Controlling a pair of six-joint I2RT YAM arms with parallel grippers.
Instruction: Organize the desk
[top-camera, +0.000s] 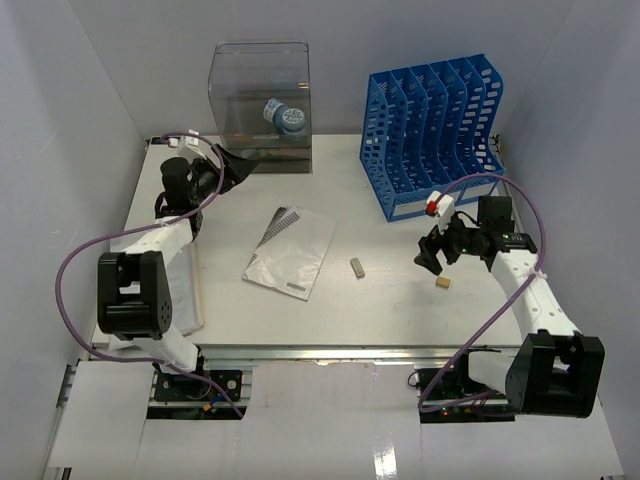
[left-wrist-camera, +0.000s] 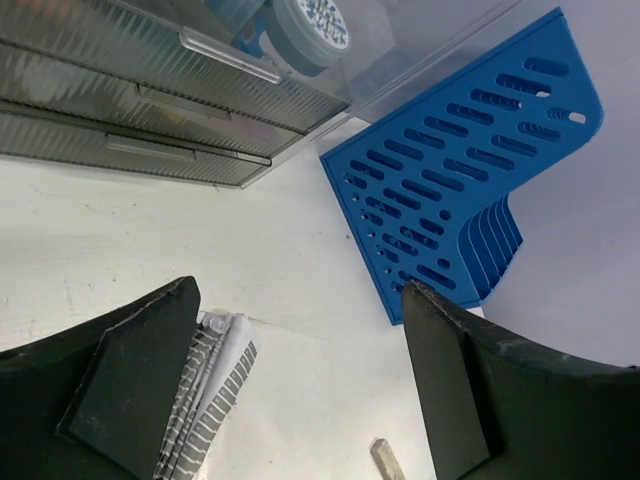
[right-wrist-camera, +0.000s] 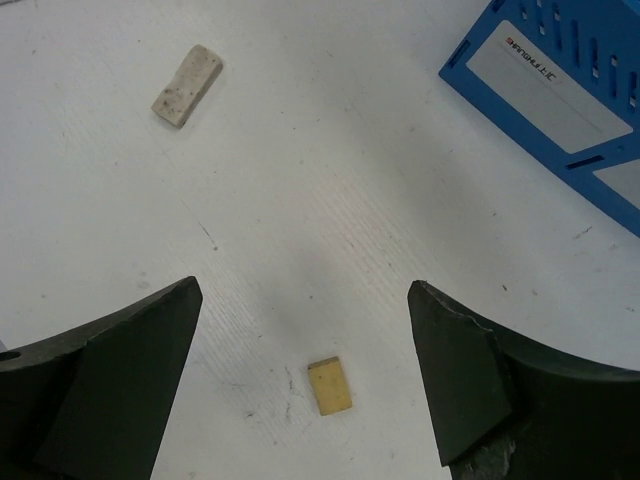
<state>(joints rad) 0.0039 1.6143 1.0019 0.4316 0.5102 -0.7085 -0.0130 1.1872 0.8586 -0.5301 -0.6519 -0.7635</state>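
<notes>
The white desk (top-camera: 400, 310) fills the scene, carrying a blue file rack (top-camera: 435, 130), a clear drawer box (top-camera: 260, 100) and a booklet (top-camera: 290, 252). Left gripper (left-wrist-camera: 300, 340): jaws wide, empty, near the drawer box; right gripper (right-wrist-camera: 300, 330): jaws wide, empty, above a small yellow block (right-wrist-camera: 329, 386).

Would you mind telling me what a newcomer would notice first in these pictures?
The bright blue file rack at the desk's far right corner stands out first, then the clear drawer box at the far edge, left of it. Mid-desk lies a grey booklet, and the open right hand hovers over a small yellow block.
</notes>
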